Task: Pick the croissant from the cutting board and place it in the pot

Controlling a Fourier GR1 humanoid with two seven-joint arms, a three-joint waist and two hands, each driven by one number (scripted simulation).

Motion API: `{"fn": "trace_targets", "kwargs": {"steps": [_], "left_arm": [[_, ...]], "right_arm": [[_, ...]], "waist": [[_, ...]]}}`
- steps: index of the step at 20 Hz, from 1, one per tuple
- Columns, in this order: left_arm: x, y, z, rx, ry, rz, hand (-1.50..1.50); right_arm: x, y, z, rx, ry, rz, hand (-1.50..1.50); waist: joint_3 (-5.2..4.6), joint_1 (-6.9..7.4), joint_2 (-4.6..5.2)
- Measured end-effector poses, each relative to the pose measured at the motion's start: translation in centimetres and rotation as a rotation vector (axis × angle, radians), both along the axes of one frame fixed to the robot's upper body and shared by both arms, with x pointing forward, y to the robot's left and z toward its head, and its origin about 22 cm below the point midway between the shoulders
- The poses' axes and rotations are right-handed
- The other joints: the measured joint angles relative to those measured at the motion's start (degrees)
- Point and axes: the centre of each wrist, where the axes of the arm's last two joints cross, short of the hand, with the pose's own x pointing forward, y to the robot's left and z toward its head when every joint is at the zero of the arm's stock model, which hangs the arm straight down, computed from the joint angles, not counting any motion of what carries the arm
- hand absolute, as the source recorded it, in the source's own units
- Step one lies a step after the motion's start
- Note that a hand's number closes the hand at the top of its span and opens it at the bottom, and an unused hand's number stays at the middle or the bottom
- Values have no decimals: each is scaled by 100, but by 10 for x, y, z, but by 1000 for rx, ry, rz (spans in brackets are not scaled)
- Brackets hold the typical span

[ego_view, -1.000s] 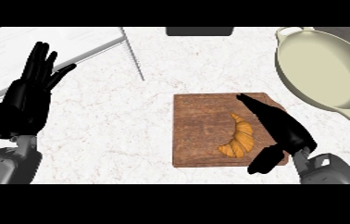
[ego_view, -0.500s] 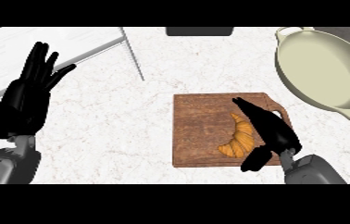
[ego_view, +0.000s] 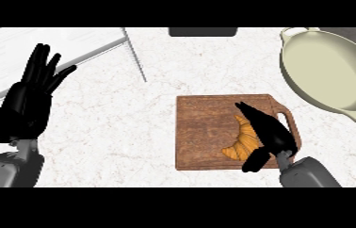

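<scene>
A golden croissant (ego_view: 241,141) lies on the brown wooden cutting board (ego_view: 205,130) at the lower middle of the head view. My right hand (ego_view: 268,134) lies over the croissant's right side with its fingers stretched along it and the thumb (ego_view: 254,161) down at the board's lower edge; part of the pastry is hidden under it. The fingers are straight and not curled round the croissant. The cream pot (ego_view: 325,72) stands at the upper right, beyond the board. My left hand (ego_view: 31,97) rests open at the left edge, fingers up.
The board's handle loop (ego_view: 287,122) sticks out under my right hand. A grey sink edge and divider (ego_view: 133,52) run across the upper left. A dark object (ego_view: 203,31) sits at the top middle. White marble counter (ego_view: 125,128) lies between the hands.
My right hand has slid left and down onto the croissant, covering more of it. The left hand, board and pot have stayed where they were.
</scene>
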Motion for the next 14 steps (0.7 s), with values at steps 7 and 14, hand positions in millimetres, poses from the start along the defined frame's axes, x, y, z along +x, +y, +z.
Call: {"fn": "trace_targets", "kwargs": {"steps": [7,14], "left_arm": [[2,8,1,-2,0,-6,0],[3,5,-1,2,-4,0,0]], "right_arm": [[0,-2,-13,-34,-34,112,150],[6,4,-24,-47,-66,168,150]], "waist": [[-7,-5,-14],[-47,-11,-48]]}}
